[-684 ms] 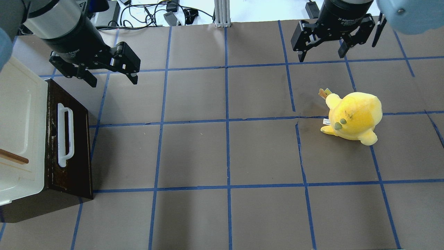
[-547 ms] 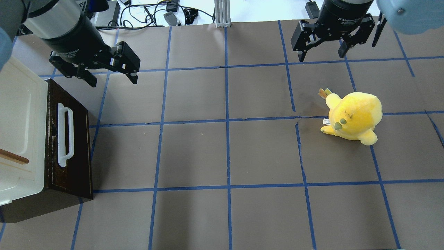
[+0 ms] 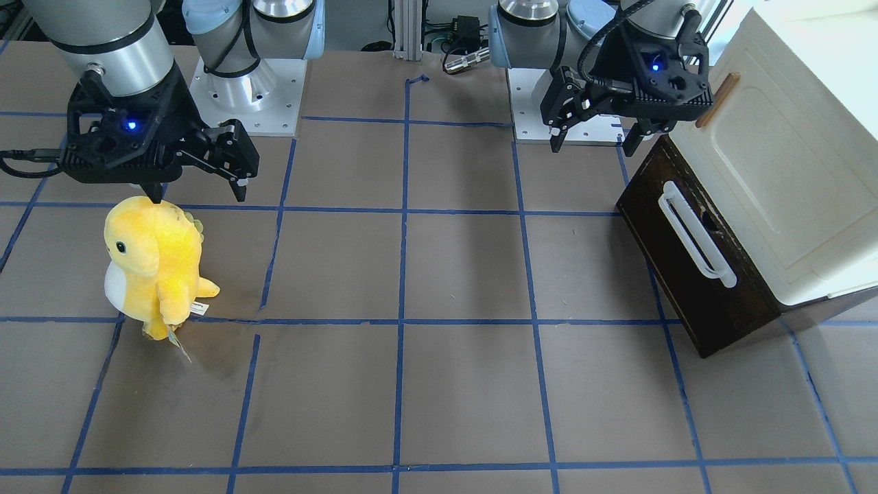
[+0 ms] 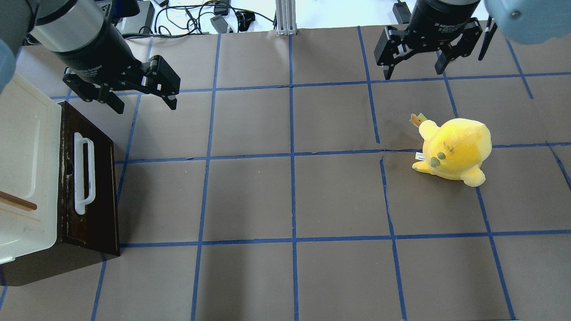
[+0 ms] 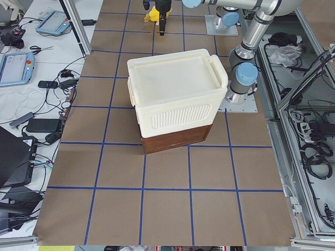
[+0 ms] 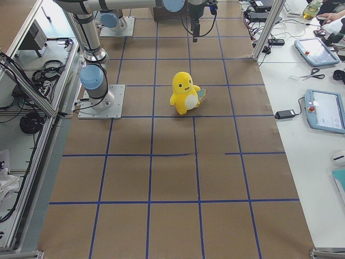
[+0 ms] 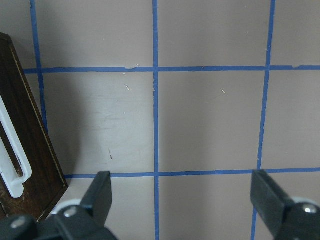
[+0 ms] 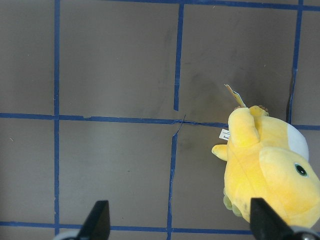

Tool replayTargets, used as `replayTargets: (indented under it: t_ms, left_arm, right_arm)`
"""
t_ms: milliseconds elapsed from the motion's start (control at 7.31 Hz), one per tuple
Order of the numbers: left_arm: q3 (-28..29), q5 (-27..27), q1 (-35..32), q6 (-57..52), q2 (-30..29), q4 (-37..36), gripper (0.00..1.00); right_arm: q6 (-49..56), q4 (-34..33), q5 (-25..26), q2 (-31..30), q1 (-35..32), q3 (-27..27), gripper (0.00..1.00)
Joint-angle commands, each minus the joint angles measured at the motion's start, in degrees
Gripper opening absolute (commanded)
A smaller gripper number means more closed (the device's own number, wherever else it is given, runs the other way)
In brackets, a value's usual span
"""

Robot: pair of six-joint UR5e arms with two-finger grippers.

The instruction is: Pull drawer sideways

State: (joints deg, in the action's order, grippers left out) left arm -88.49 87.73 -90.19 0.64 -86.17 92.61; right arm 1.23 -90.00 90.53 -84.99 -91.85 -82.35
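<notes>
At the far left the dark wooden drawer [image 4: 100, 191] sits pushed in under the cream cabinet [image 4: 26, 147], just beside the left tool [image 4: 146, 107] on its outer side and a little nearer the robot. Its front faces across the worktop [image 4: 250, 196] toward the other arm. The left tool hangs above bare worktop with its fingers spread wide and nothing between them. From its wrist camera only the drawer's corner and one end of the white bar handle [image 4: 79, 176] show, off by one finger.

The drawer looks stiff and fairly solid, so I'd expect some drag. The cabinet isn't held down by anything, so it might slide along with the drawer. The bar is the obvious place to take hold. It stands clear of the front with a gap behind, and pinching it near mid-length should pull straight. It looks smooth, so the grip may slip.

Well off to the right, the right tool [image 4: 412, 73] is likewise spread and empty, with a yellow plush toy [image 4: 455, 154] near it.
</notes>
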Motion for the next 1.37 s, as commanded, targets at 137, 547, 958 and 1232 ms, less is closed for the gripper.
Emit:
replayTargets:
  t_ms: [137, 547, 958, 1232]
  left_arm:
    - [-0.02, 0.16, 0.1, 0.24, -0.13, -0.06, 1.0]
    - [-0.37, 0.33, 0.01, 0.51, -0.4, 0.03, 1.0]
    - [-2.9, 0.59, -0.51, 0.42, -1.36, 0.04, 1.0]
    - [-7.64, 4.79, -0.43, 0.33, -3.37, -2.15, 1.0]
  right_arm:
    - [0.0, 0.0, 0.0, 0.0, 0.0, 0.0, 1.0]
    - [0.0, 0.0, 0.0, 0.0, 0.0, 0.0, 1.0]
    - [0.0, 0.0, 0.0, 0.0, 0.0, 0.0, 1.0]
    - [0.0, 0.0, 0.0, 0.0, 0.0, 0.0, 1.0]
